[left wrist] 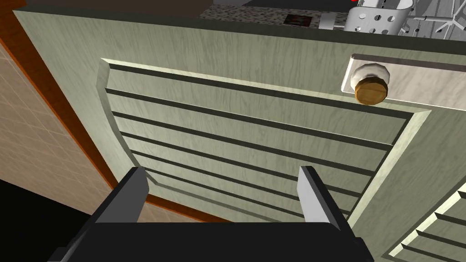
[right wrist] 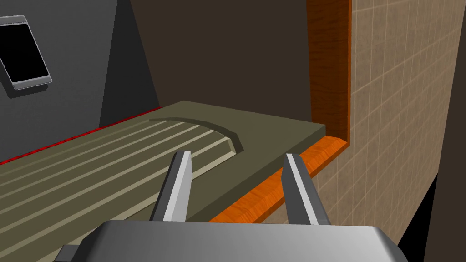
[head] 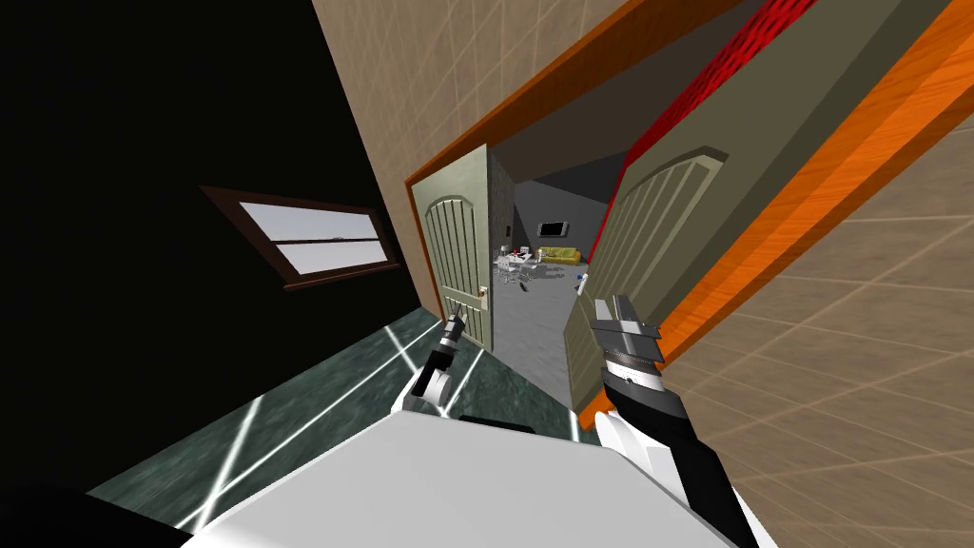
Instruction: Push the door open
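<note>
Both leaves of the double door stand ajar inside the orange door frame, so I judge the push partly done, with more swing left. The left leaf is pale green and wood-grained, with a slatted, arched panel and a round brown knob. My left gripper faces it and my right gripper faces the right leaf. Both have their fingers spread and hold nothing.

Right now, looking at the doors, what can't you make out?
- Left wrist view: the left gripper is open in front of the left door, but whether it touches the door cannot be told.
- Right wrist view: much of the right door is cut off by the edge or hidden behind the body of the right gripper.
- Head view: the clutter in the far room is too small to name.
</note>
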Tool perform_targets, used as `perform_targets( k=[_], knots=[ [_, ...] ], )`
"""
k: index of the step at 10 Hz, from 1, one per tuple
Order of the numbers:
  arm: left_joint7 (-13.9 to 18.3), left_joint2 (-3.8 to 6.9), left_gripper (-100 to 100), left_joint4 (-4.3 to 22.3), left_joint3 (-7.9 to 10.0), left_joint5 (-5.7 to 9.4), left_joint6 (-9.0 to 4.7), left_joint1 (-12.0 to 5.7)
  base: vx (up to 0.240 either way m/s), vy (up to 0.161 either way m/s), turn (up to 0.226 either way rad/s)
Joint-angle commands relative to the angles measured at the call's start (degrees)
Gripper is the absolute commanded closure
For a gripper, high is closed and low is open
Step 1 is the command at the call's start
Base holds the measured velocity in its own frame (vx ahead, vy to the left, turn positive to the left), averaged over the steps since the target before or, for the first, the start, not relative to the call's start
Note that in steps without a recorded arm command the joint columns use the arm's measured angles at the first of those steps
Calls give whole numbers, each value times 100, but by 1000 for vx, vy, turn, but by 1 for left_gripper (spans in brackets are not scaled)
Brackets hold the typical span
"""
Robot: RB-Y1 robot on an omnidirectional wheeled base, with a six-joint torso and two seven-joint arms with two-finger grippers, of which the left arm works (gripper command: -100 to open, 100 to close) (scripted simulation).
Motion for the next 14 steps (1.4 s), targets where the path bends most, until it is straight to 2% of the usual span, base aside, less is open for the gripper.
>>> perform_targets(
  k=[1,3,4,9,10,14],
  knots=[
    [-8,-21,-100,168,-27,-15,4,-95,43,71,-33],
    [6,6,-100,418,-111,-40,74,-225,58,69,-73],
    [18,32,-100,661,-192,-64,142,-351,79,134,-148],
    [48,91,-100,1224,-380,-119,301,-644,76,123,-83],
    [59,112,-100,1431,-449,-139,359,-751,85,106,-106],
    [89,168,-100,2003,-640,-195,520,-1048,116,162,-110]
  ],
)
